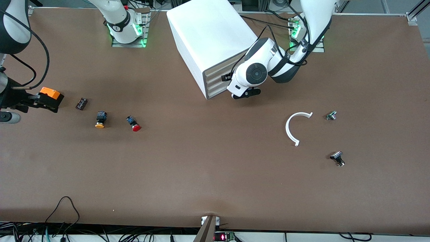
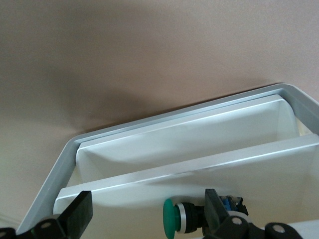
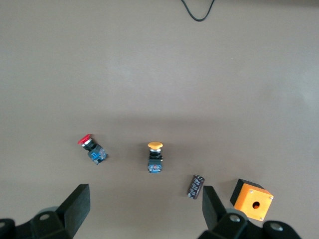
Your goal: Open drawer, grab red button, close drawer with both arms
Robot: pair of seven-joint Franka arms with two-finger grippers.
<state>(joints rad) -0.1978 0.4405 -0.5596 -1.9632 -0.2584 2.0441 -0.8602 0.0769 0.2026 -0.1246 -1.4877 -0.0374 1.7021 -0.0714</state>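
Note:
The white cabinet (image 1: 208, 37) stands between the arms' bases, and its four cream drawer fronts look flush. The lowest drawer (image 1: 219, 91) sits just above the table and also shows in the left wrist view (image 2: 189, 142). My left gripper (image 1: 243, 94) is open and empty in front of the drawers (image 2: 147, 214). The red-capped button (image 1: 134, 124) lies on the table toward the right arm's end and shows in the right wrist view (image 3: 91, 148). My right gripper (image 1: 45, 102) hangs open and empty (image 3: 144, 211) beside the orange box (image 1: 50, 92).
A yellow-capped button (image 1: 100, 120) and a small black cylinder (image 1: 81, 103) lie between the red button and the orange box (image 3: 253, 200). A green-capped button (image 2: 174, 216) shows inside the cabinet. A white curved piece (image 1: 297, 127) and two small parts (image 1: 331, 115) (image 1: 337, 158) lie toward the left arm's end.

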